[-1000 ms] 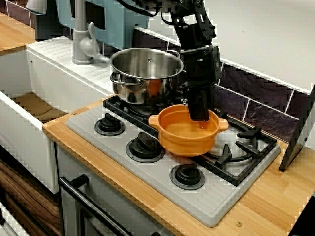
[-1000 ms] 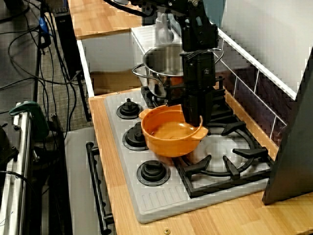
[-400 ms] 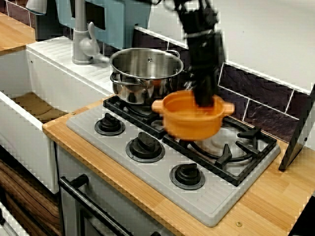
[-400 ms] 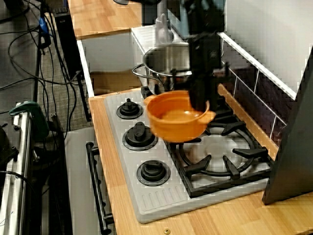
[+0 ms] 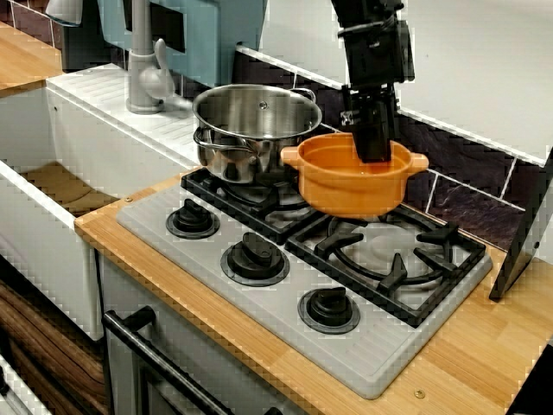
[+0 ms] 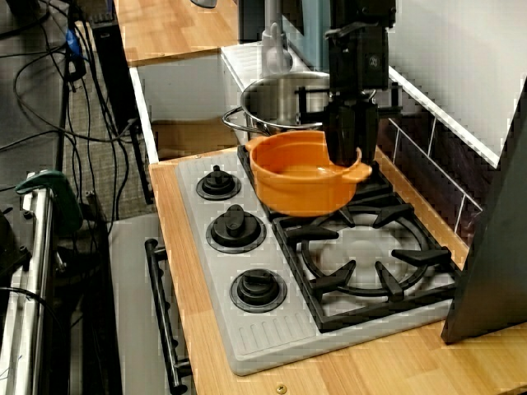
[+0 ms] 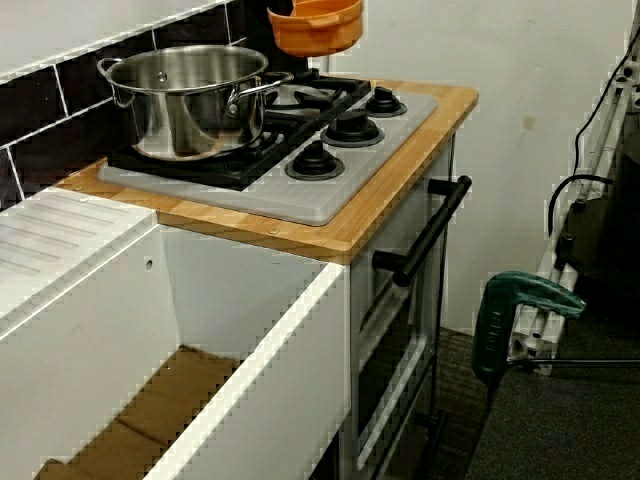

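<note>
My gripper (image 5: 373, 145) is shut on the far rim of an orange two-handled pot (image 5: 350, 186) and holds it in the air above the black burner grates (image 5: 389, 252), upright and close to the tiled back wall. Seen from the stove's end, the gripper (image 6: 344, 150) reaches down into the orange pot (image 6: 298, 185), which hangs just in front of a steel pot (image 6: 276, 103). That steel pot (image 5: 255, 130) stands on the rear left burner, almost touching the orange one. From the sink side only the orange pot (image 7: 318, 27) shows at the top edge.
Three black knobs (image 5: 255, 257) line the grey hob plate (image 5: 380, 350). A white sink basin (image 5: 52, 186) and grey tap (image 5: 143, 69) lie to the left. A dark panel (image 5: 527, 233) leans at the right. An oven handle (image 7: 430, 230) juts out in front.
The orange pot has risen off the front of the burner grate and moved back and to the right with the gripper, toward the wall.
</note>
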`<state>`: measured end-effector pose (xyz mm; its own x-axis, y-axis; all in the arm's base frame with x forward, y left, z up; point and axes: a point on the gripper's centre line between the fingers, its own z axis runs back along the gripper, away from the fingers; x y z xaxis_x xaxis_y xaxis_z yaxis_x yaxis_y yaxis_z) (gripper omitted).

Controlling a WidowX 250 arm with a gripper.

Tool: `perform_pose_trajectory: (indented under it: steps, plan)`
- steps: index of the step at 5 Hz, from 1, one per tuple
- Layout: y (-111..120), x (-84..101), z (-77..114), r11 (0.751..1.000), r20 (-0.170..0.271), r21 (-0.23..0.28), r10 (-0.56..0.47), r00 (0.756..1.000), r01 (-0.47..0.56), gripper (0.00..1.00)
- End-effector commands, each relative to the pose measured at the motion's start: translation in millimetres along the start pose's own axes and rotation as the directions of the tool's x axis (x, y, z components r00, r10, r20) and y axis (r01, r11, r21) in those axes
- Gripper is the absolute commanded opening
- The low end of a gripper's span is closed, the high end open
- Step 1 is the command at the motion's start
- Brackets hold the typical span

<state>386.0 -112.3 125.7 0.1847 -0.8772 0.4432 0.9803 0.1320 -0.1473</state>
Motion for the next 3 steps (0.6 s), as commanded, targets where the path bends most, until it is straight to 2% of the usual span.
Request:
perform_pose_trajectory:
  steps: [1, 2, 3]
  plan:
    - [-3, 13.1, 12.0, 0.997, -0.008, 0.069, -0.038, 0.999, 0.038, 0.00]
    - [5, 9.9, -6.1, 0.997, -0.019, 0.070, -0.014, 1.000, 0.015, 0.00]
    - [12, 2.0, -16.3, 0.995, -0.027, 0.100, 0.014, 1.000, -0.011, 0.00]
